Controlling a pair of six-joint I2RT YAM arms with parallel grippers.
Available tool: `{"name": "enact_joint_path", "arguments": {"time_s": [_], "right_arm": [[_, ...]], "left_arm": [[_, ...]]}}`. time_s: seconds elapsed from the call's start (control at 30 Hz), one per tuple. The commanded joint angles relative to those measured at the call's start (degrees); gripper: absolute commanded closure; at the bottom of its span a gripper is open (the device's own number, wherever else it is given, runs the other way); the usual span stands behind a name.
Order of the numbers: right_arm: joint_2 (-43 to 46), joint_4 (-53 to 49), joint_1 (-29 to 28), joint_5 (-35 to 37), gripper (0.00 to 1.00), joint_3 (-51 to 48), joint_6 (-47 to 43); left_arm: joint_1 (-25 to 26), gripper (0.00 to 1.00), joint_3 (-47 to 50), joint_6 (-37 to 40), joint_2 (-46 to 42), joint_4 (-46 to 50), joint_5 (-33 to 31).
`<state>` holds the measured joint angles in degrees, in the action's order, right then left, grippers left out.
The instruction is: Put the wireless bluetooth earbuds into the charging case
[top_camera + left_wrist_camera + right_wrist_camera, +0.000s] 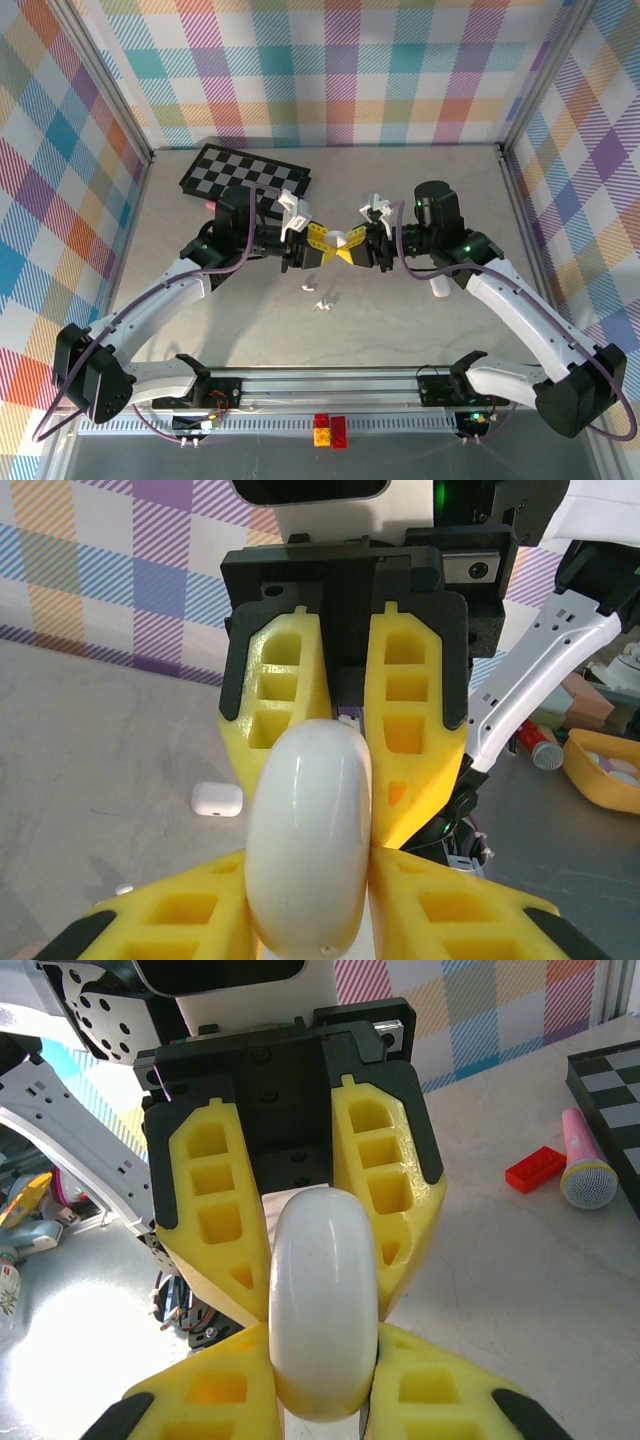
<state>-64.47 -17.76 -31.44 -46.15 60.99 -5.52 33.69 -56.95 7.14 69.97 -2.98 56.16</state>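
Note:
A white pebble-shaped charging case (340, 241) hangs above the middle of the table, clamped from both sides. My left gripper (322, 250) is shut on one end and my right gripper (360, 250) on the other, fingertips nearly meeting. In the left wrist view the case (308, 840) stands on edge between my yellow fingers (180, 920), with the right gripper's fingers facing them from above. The right wrist view has the same case (322, 1300) pinched between its fingers (440, 1400). Three tiny white earbuds (308, 288) (322, 305) lie on the table below the grippers.
A second white case (440, 288) lies on the table under the right arm, also seen as a small case (217, 799). A black-and-white checkerboard (245, 172) sits at the back left. A pink toy microphone (585, 1175) and red brick (535, 1168) lie beside it.

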Motion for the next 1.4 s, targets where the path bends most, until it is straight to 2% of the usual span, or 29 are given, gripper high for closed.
{"name": "enact_joint_path", "arguments": {"time_s": [0.0, 0.1, 0.23, 0.3, 0.37, 0.47, 0.53, 0.63, 0.73, 0.9, 1.1, 1.13, 1.27, 1.37], "right_arm": [[-0.6, -1.3, 0.2, -0.5, 0.93, 1.6, -2.0], [-0.5, -1.3, 0.2, 0.0, 0.90, 1.7, -1.8], [0.4, 1.4, 0.2, 4.1, 0.65, 0.9, 2.7], [1.2, 4.3, 0.3, 11.1, 0.58, -0.1, 7.5], [1.6, 6.1, 0.7, 18.1, 0.57, -0.6, 11.5], [1.7, 6.9, 1.0, 23.0, 0.53, -0.2, 15.3], [2.0, 7.4, 1.0, 23.4, 0.49, 0.0, 16.6], [2.6, 8.0, 1.0, 23.0, 0.46, 0.5, 17.9], [3.4, 8.3, 1.0, 23.6, 0.44, 0.6, 18.5], [4.5, 8.9, 1.0, 24.1, 0.43, 0.4, 19.2], [5.4, 9.2, 1.0, 25.9, 0.42, 0.1, 20.3], [5.6, 9.3, 1.1, 26.1, 0.42, 0.1, 20.6], [6.0, 9.9, 1.1, 26.1, 0.41, -0.1, 21.0], [6.5, 9.9, 1.1, 26.6, 0.41, -0.3, 21.2]], "left_arm": [[0.7, 0.72, -2.5, 0.9, 0.1, -0.5, 3.4], [0.7, 0.87, -2.6, 1.3, 0.4, 0.1, 3.5], [0.7, 0.96, -1.6, 0.9, 0.1, -1.2, 2.2], [0.7, 0.96, 0.1, 1.1, -0.3, -4.1, 2.4], [0.7, 0.96, 2.1, 1.8, -0.8, -8.0, 2.8], [0.8, 0.93, 3.2, 4.8, -1.4, -8.9, 3.0], [0.8, 0.91, 3.6, 9.0, -2.0, -7.8, 3.6], [1.1, 0.90, 4.4, 19.2, -3.8, -3.1, 4.0], [1.1, 0.90, 4.4, 21.5, -4.3, -0.7, 2.6], [1.1, 0.92, 3.8, 18.9, -3.4, -1.5, 2.9], [1.1, 0.96, 2.9, 15.6, -3.6, -1.2, 0.4], [1.1, 1.00, 2.7, 14.7, -3.6, -0.7, -0.4], [1.1, 1.00, 1.6, 10.1, -2.9, 1.0, -2.9], [1.1, 1.00, 2.3, 5.2, -2.7, -1.6, -4.1]]}}
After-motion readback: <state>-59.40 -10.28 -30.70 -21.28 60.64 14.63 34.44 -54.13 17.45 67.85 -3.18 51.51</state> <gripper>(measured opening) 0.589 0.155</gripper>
